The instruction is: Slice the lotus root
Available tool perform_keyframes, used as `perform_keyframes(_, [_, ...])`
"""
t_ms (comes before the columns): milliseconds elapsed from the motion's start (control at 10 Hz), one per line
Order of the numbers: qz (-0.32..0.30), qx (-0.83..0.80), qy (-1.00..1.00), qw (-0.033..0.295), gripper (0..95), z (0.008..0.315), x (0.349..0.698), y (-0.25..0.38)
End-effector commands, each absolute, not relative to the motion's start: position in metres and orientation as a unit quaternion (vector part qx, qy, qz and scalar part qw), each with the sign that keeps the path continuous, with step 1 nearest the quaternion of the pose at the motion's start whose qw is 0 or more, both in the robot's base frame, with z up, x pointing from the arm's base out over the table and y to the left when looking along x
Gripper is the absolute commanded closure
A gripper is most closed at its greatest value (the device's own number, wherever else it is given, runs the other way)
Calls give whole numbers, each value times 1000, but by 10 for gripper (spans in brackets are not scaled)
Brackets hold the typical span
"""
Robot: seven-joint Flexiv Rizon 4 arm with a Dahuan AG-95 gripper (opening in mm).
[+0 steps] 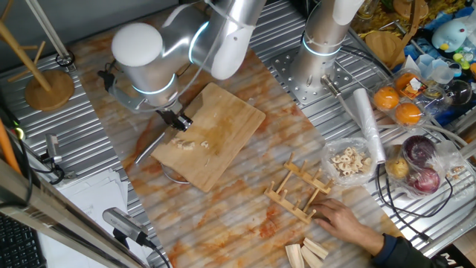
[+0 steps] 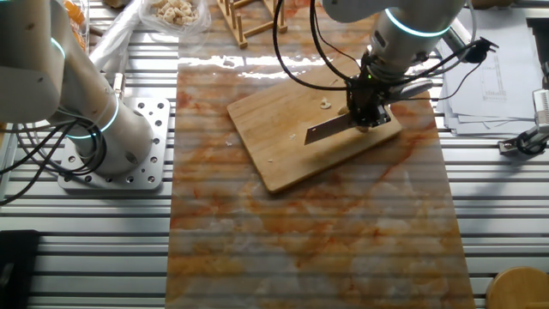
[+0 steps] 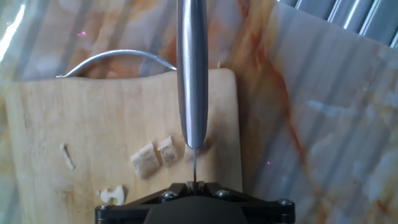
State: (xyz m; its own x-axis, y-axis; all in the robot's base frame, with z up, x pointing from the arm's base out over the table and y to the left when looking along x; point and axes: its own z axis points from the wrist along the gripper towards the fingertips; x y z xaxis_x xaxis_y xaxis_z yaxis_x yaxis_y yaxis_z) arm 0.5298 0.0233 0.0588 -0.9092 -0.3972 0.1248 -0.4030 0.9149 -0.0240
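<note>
A wooden cutting board (image 1: 223, 123) (image 2: 292, 142) (image 3: 74, 124) lies on the marbled mat. On it are small beige chunks of lotus root (image 3: 144, 160) (image 1: 184, 144), with a tiny cream fragment (image 3: 112, 195) and a sliver (image 3: 66, 155) to their right. My gripper (image 3: 194, 185) (image 1: 177, 119) (image 2: 364, 113) is shut on a knife (image 3: 192, 74) (image 2: 330, 129). The blade runs back and to the right over the board, its edge just behind the chunks. Whether it touches the nearest piece I cannot tell.
A curved metal rim (image 3: 118, 56) shows past the board's near edge. A wooden rack (image 1: 301, 190), a person's hand (image 1: 346, 219), pale wooden blocks (image 1: 309, 254) and a clear bag of holed slices (image 1: 349, 160) lie to the right. A second arm's base (image 1: 323, 45) stands behind.
</note>
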Motion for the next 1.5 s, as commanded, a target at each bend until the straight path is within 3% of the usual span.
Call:
perform_keyframes(100, [25, 202, -977, 58, 950, 53, 531, 23])
perform_keyframes(700, [18, 190, -980, 57, 950, 34, 538, 23])
perform_keyframes(1100, [16, 209, -975, 69, 950, 86, 530, 29])
perform_keyframes(1500, [23, 243, -968, 58, 950, 92, 524, 46])
